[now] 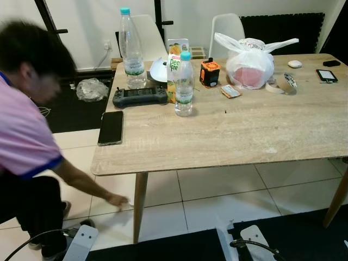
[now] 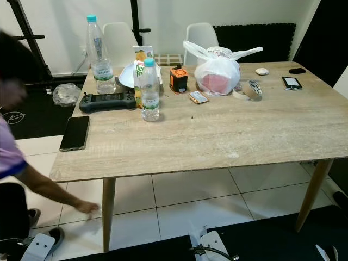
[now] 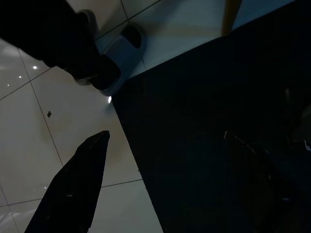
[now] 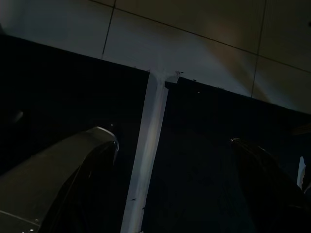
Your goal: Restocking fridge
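On the wooden table [image 1: 228, 136] stand a tall water bottle [image 1: 131, 49], a smaller water bottle [image 1: 184, 84] and an orange juice carton [image 1: 174, 68] just behind it. A white plastic bag [image 1: 249, 65] with something red inside sits further right. Both arms hang low in front of the table. My left gripper [image 3: 165, 133] is open over white tiles and a dark mat, holding nothing. My right gripper [image 4: 171, 136] is open above the dark mat and a pale strip of tape, also holding nothing.
A person in a pink shirt [image 1: 22, 130] bends at the table's left end, one hand [image 1: 117, 200] on the floor by the table leg [image 1: 140, 204]. A black phone [image 1: 111, 127], a game controller [image 1: 140, 96], an orange device [image 1: 210, 73] and a tape roll [image 1: 283, 82] lie on the table. Two white chairs stand behind.
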